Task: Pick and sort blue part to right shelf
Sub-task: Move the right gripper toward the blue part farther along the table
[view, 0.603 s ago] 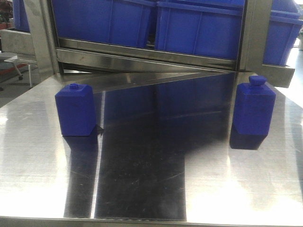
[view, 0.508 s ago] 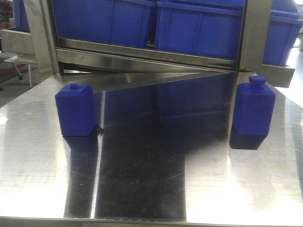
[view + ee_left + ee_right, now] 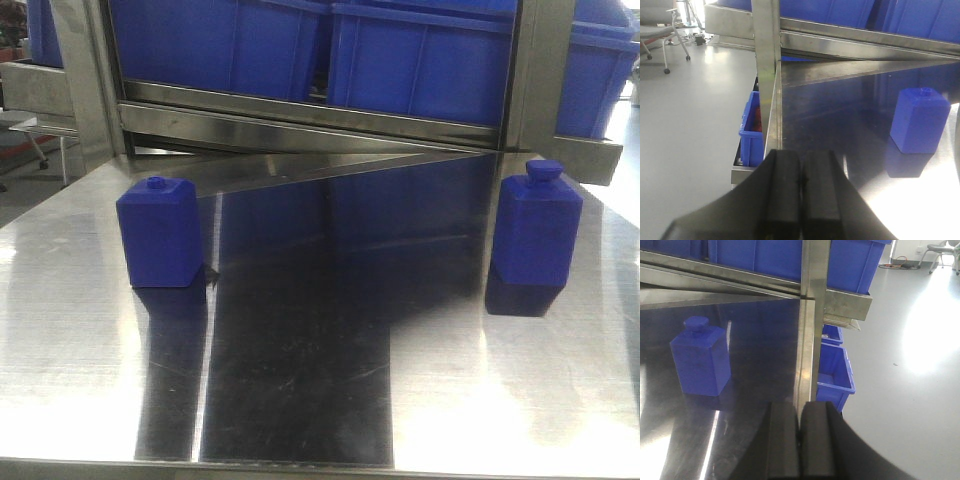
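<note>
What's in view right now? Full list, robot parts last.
blue part: 1, blue, upright, table's right side
squat blue block: 1, blue, upright, table's left side
table: 1, bare steel, foreground
right shelf: 1, steel frame, behind the table
upper bins: several, blue, on the shelf
low bins: 2, blue, below the table's side edges
left gripper: 1, black, shut, empty
right gripper: 1, black, shut, empty

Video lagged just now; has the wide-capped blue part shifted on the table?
No. The blue part sits exactly where it was, below the shelf's upright post.
</note>
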### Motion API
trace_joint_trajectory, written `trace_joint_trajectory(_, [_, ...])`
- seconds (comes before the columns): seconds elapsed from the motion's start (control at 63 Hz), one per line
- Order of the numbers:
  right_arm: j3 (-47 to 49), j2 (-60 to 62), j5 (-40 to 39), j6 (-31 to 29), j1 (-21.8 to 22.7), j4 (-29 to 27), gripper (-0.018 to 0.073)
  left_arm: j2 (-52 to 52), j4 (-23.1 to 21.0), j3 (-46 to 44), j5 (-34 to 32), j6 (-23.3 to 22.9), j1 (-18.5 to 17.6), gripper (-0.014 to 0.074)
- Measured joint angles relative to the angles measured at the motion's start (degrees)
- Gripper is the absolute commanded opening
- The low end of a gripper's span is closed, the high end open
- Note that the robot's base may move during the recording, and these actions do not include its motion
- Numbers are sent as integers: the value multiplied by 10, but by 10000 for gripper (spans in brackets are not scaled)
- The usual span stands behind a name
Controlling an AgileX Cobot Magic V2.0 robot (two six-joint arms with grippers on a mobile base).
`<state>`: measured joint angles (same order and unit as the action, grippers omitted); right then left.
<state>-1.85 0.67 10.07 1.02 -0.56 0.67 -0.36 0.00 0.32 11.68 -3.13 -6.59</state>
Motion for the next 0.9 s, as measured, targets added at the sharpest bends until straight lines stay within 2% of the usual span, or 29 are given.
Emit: trace_joint_trajectory(0.905, [4, 0, -2, 0, 0, 0, 66, 0, 0, 0, 0, 0, 0, 125])
